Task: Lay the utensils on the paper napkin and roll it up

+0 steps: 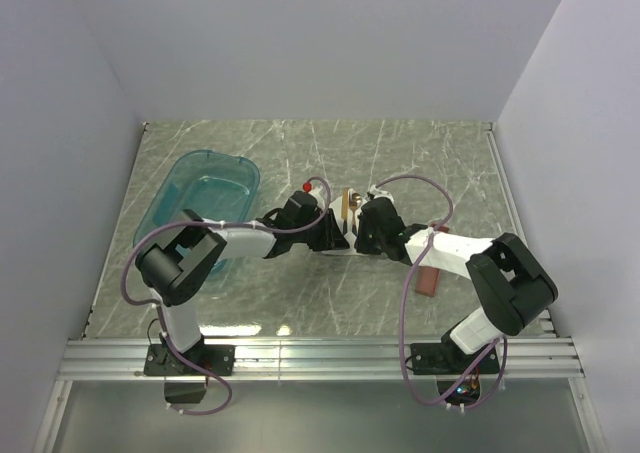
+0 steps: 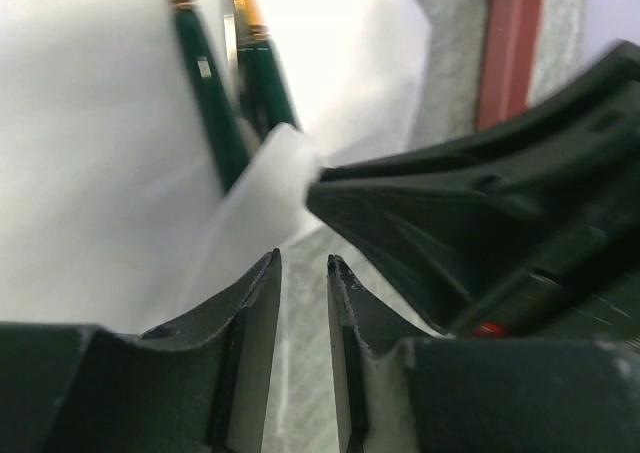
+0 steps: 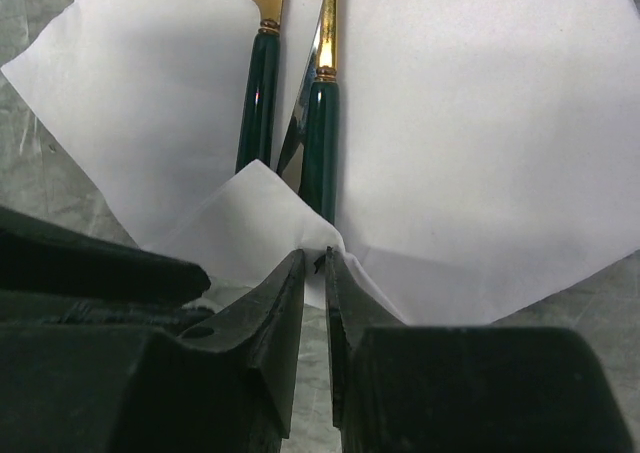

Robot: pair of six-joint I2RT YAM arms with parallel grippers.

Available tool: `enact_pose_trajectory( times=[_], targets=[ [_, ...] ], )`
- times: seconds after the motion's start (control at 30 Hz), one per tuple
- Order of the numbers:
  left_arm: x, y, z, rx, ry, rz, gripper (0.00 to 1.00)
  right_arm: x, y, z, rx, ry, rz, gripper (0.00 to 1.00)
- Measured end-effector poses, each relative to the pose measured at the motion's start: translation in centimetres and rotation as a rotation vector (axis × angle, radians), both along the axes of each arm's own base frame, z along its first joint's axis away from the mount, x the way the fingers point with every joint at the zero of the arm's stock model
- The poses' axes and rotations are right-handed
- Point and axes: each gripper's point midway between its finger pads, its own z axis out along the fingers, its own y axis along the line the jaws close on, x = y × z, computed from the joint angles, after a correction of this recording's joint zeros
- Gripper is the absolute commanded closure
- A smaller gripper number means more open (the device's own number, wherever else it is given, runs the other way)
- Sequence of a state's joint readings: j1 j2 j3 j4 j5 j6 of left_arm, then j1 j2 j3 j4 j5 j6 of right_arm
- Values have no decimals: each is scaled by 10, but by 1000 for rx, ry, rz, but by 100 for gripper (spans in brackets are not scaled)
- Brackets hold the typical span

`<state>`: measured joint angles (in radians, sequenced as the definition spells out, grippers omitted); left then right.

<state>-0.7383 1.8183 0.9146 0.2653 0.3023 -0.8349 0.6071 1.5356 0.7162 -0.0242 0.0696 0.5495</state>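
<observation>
The paper napkin lies flat on the marble table. Two utensils with dark green handles and gold necks lie on it; they also show in the left wrist view and from above. The napkin's near corner is folded up over the handle ends. My right gripper is shut on that corner. My left gripper sits close beside the right gripper's finger, its jaws a narrow gap apart, with only table showing between them. From above the two grippers meet at mid-table, hiding most of the napkin.
A translucent teal tub stands at the left. A long reddish-brown tray lies right of the napkin, partly under the right arm; it also shows in the left wrist view. White walls enclose the table.
</observation>
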Motion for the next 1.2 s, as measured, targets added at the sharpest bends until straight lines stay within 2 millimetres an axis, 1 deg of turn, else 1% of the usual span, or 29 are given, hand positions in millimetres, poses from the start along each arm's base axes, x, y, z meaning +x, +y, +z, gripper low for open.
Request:
enact_pose_trajectory(
  times=[0.1, 0.17, 0.27, 0.33, 0.37, 0.4, 0.57, 0.7, 0.83, 1.0, 1.2],
  targets=[
    [-3, -4, 7, -17, -13, -14, 68, -1, 0, 0, -2, 2, -3, 79],
    [-3, -4, 7, -17, -11, -16, 69, -1, -1, 0, -2, 4, -8, 79],
    [-3, -5, 5, -15, -9, -16, 69, -2, -2, 1, -5, 8, -19, 74],
    [-3, -5, 2, -13, -6, -17, 69, -4, -5, 2, -7, 17, -39, 67],
    [-3, -5, 0, -9, -2, -17, 69, -4, -7, 4, -10, 21, -51, 63],
    [-4, -5, -2, -6, 1, -17, 69, -5, -9, 6, -12, 24, -67, 61],
    [-5, -3, -13, 13, 20, -17, 69, 5, -24, 20, 23, 33, -247, 51],
    [-5, -2, -13, 15, 19, -15, 69, 12, -43, 21, 79, 64, -424, 49],
    [-5, -2, -13, 17, 21, -15, 69, 14, -57, 16, 108, 92, -551, 47],
    [-5, -2, -14, 18, 22, -16, 69, 11, -62, 10, 135, 110, -639, 46],
    [-6, -1, -15, 27, 24, -15, 69, 6, -71, 2, 130, 115, -702, 46]
  ],
)
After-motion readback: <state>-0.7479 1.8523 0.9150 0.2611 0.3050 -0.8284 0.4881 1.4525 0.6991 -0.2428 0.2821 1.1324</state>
